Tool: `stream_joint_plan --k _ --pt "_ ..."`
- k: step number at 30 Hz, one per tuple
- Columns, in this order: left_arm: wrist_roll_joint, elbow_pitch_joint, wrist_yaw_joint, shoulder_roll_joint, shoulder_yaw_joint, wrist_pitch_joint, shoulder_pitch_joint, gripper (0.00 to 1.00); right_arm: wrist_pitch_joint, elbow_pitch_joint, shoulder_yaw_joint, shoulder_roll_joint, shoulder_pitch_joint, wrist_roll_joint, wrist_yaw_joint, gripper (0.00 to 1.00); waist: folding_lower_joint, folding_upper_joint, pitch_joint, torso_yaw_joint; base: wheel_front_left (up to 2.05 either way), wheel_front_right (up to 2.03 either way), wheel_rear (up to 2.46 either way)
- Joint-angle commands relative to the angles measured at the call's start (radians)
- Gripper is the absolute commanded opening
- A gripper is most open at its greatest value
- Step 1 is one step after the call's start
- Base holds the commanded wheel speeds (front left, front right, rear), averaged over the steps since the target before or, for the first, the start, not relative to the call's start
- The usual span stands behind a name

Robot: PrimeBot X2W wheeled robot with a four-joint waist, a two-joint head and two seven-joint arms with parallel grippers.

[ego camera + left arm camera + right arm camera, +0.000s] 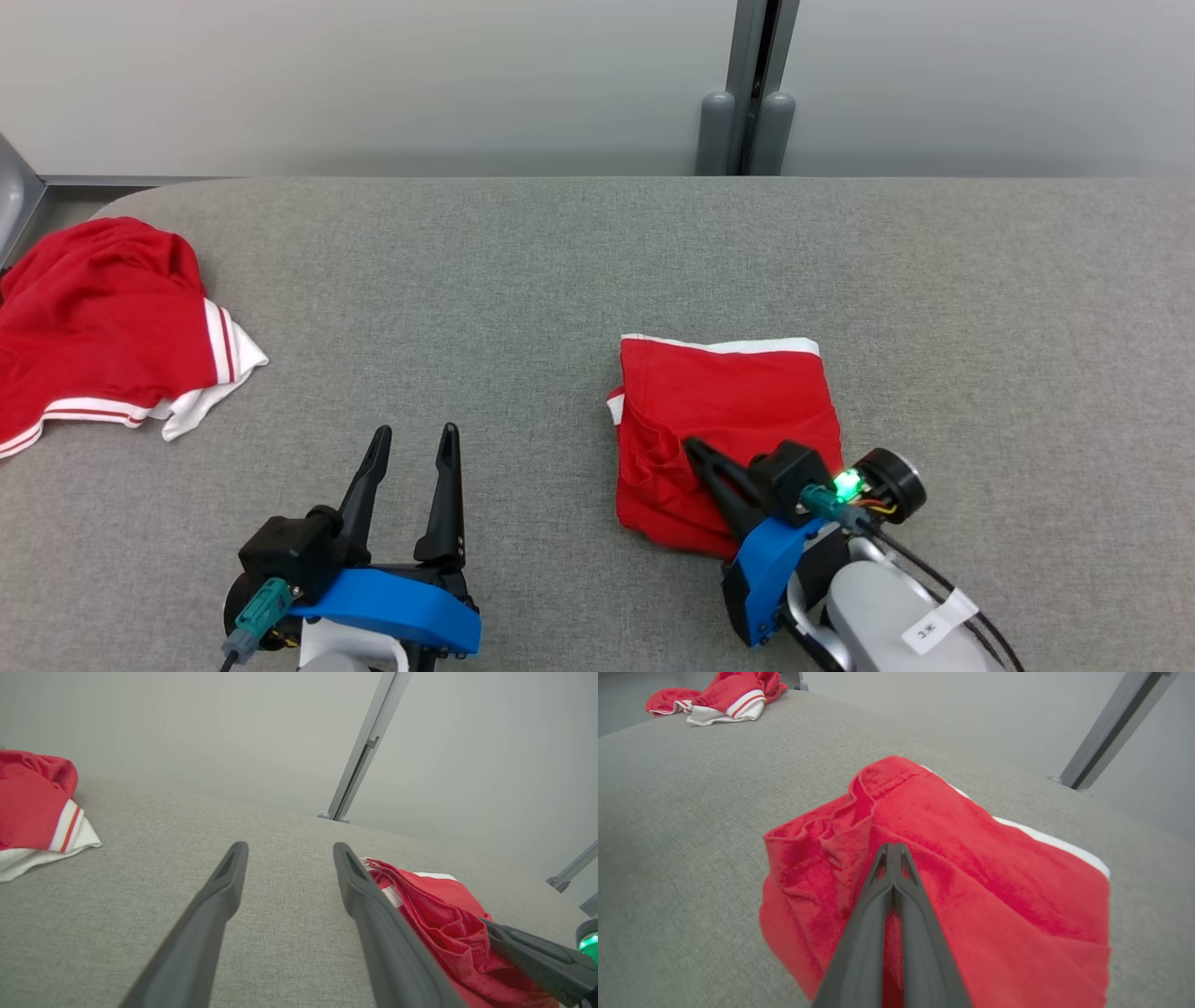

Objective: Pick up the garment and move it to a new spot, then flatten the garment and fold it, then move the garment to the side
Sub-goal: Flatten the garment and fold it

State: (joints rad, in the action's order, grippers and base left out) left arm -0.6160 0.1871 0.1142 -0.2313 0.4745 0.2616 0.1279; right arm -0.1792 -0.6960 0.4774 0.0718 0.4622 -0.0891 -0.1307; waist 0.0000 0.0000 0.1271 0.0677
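The garment (738,401) is red with a white band and lies folded into a rough rectangle on the grey table, right of centre. It also appears in the left wrist view (434,905) and the right wrist view (971,868). My right gripper (695,448) is shut, its fingers pressed together and pointing over the garment's near left part. In its own view the right gripper (893,847) shows no cloth between the tips. My left gripper (415,434) stands open over bare table to the garment's left, with nothing between the left gripper (289,847) fingers.
A second red and white garment (103,317) lies crumpled at the table's far left edge. The grey fabric table (560,261) ends at a pale wall. A grey post (747,93) stands behind the far edge.
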Motion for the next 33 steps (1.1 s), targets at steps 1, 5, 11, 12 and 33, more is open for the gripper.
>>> stream_joint_plan --k 1,5,11,12,33 --pt "-0.001 0.001 0.003 -0.004 -0.003 0.005 0.013 1.0 -0.008 -0.006 0.03 -0.009 -0.005 -0.011 0.0 0.0 0.0 0.0 0.002 0.002 0.0 0.0 0.0" --pt "-0.002 0.002 0.003 -0.004 -0.008 0.005 0.015 1.0 -0.012 -0.02 0.139 -0.017 0.0 -0.047 0.0 0.0 0.0 0.0 0.005 0.003 0.0 0.0 0.0" --pt "0.002 0.006 0.0 0.001 -0.014 0.005 0.021 1.0 0.0 -0.063 0.258 -0.021 0.028 -0.092 0.0 0.0 0.0 0.0 0.011 0.001 0.0 0.0 0.0" --pt "0.003 0.008 -0.001 0.002 -0.015 0.005 0.021 1.0 0.001 -0.072 0.272 -0.021 0.035 -0.096 0.0 0.0 0.0 0.0 0.011 0.001 0.0 0.0 0.0" --pt "0.126 0.057 -0.015 0.032 -0.063 0.005 -0.006 1.0 -0.087 0.139 -0.04 -0.021 -0.096 -0.095 0.0 1.0 0.0 0.0 -0.06 -0.063 0.0 0.0 0.0"
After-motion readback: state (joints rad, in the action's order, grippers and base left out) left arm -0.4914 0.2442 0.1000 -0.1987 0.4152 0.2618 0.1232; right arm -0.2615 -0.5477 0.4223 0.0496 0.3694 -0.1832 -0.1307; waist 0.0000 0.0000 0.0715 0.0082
